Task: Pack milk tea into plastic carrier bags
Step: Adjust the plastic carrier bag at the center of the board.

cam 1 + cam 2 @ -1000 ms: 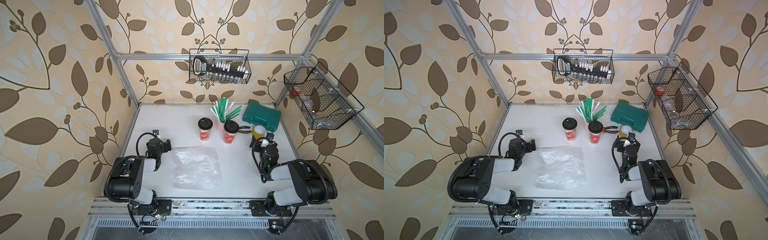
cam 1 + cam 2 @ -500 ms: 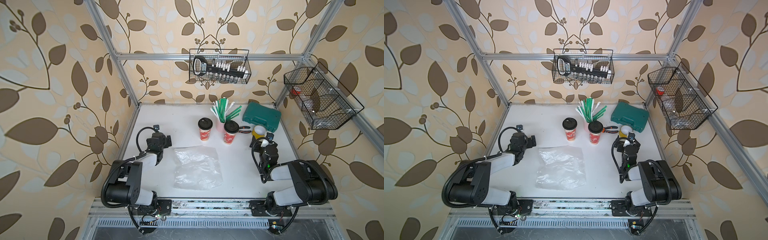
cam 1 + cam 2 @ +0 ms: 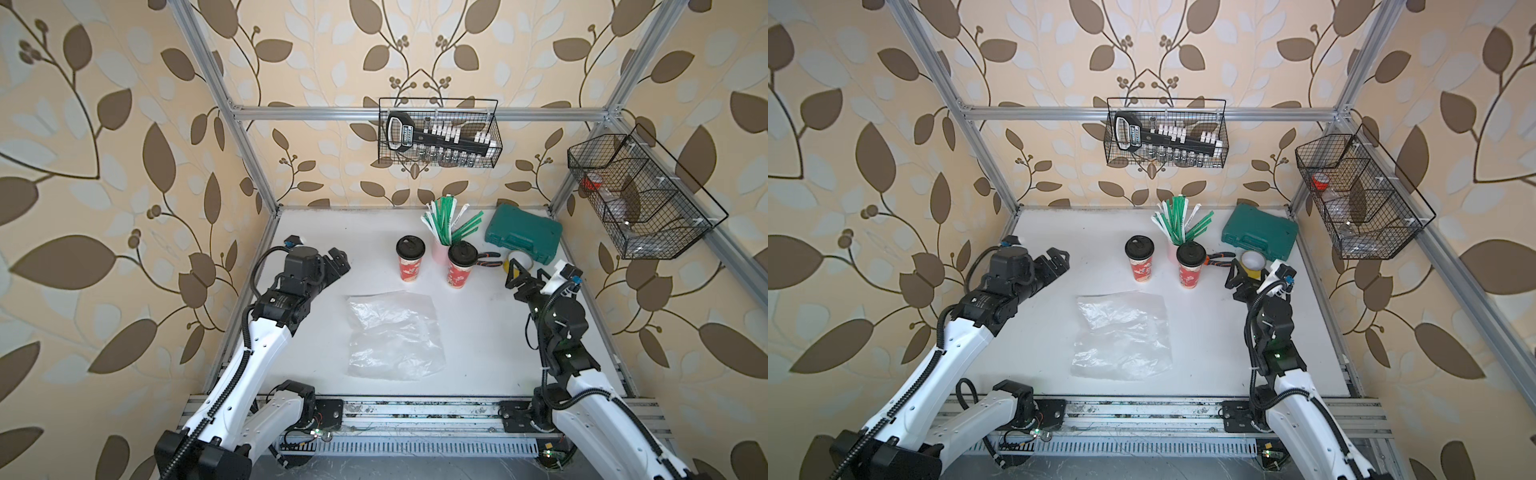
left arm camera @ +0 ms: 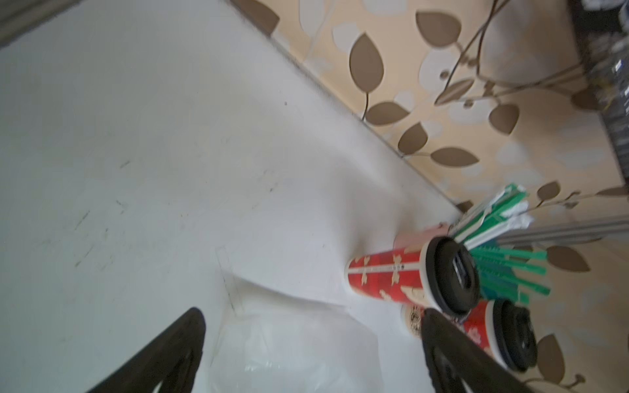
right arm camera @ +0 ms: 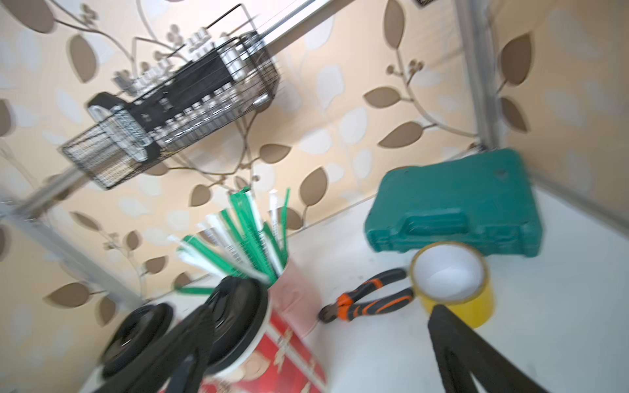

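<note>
Milk tea: two tall red paper cups with a pale print and black domed lids, both upright on the white worktop (image 3: pixel 316 232). Everything below is placed against the bag. The thin, crinkly transparent plastic bag (image 3: pixel 392 334) lies flat and empty mid-worktop. We see nothing on or in it.

- Left cup (image 3: pixel 410 266): just past the bag's far edge, towards its right corner. Near it, but we see no contact.
- Right cup (image 3: pixel 460 270): past the bag's far right corner, a little further out.
- Neither cup is gripped.

Left pincer (image 3: pixel 338 262): raised, out beyond the bag's far left corner and pointing along its far edge. Jaws are spread wide with nothing between them. In the left wrist view the bag's corner shows between the two fingers.

Right pincer (image 3: pixel 527 268): beyond the bag's far right corner, further out than the right cup. Jaws are spread wide and hold nothing. The right wrist view is blurred.

Further out from the bag:
- Short pink cup of green-and-white straws (image 3: pixel 439 253): behind the two red cups.
- Black-and-orange pliers (image 5: pixel 371 303) and a yellow tape roll (image 5: pixel 452 275): off past the far right corner, close to the right pincer.
- Green hard plastic case (image 3: pixel 523 239): beyond those, at the back.
- Two black wire baskets on the walls: one above the far side of the bag (image 3: pixel 438 133), one off to its right (image 3: pixel 640 199).
</note>
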Robot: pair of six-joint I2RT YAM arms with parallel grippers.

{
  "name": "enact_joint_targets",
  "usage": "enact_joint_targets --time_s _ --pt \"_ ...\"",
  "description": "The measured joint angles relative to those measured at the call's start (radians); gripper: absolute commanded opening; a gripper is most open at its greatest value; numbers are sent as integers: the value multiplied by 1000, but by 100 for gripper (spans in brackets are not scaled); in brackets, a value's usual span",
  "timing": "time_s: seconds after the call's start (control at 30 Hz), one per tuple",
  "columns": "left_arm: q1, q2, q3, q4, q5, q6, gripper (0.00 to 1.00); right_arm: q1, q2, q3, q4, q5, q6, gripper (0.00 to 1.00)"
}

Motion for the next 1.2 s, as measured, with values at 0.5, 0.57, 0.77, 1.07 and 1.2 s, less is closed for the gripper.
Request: enact_joint_targets --time_s 0.5,0.57,0.77,1.07,1.2 --pt "-671 520 279 -258 -103 -159 53 -44 222 199 -494 -235 23 97" --pt "-684 600 316 -256 -97 -161 53 -44 220 194 -513 -233 21 97" --pt "-710 810 446 -250 -85 -166 56 -47 216 185 -526 -232 16 96" --pt "-715 1010 577 -267 -103 -180 68 -65 216 174 -529 -232 7 96" --pt "-715 1049 582 -269 -103 -184 59 -80 213 172 -529 -237 4 96"
